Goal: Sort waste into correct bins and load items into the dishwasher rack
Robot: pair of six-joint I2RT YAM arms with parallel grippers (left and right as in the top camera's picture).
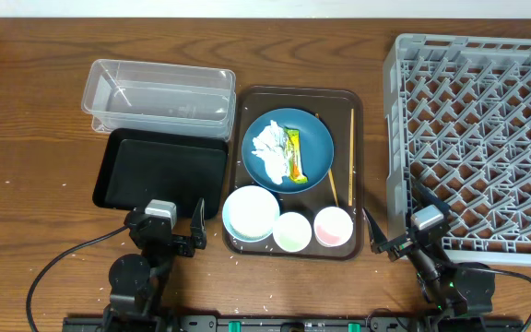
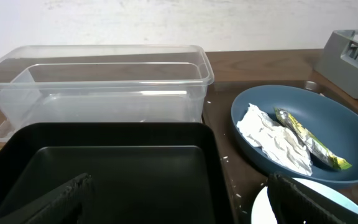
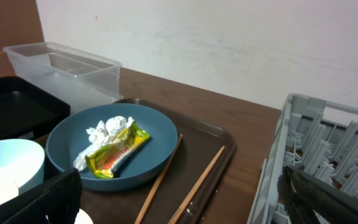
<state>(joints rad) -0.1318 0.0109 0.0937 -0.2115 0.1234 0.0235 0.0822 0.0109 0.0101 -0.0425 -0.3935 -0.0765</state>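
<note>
A blue plate (image 1: 289, 150) on the brown tray holds a crumpled white tissue (image 1: 269, 150) and a yellow-green wrapper (image 1: 294, 154); both also show in the left wrist view (image 2: 272, 140) and the right wrist view (image 3: 114, 149). Two chopsticks (image 1: 351, 155) lie on the tray right of the plate. Three small bowls, blue (image 1: 251, 212), green (image 1: 293, 231) and pink (image 1: 333, 226), stand at the tray's front. A clear tub (image 1: 159, 92) and black tray (image 1: 162, 172) sit left. The grey rack (image 1: 477, 138) is right. My left gripper (image 1: 166, 231) and right gripper (image 1: 404, 232) are open and empty near the front edge.
The brown serving tray (image 1: 358, 111) lies between the bins and the rack. A few loose white rice grains (image 2: 229, 186) dot the tray near the blue bowl. Cables run from both arms along the table's front edge.
</note>
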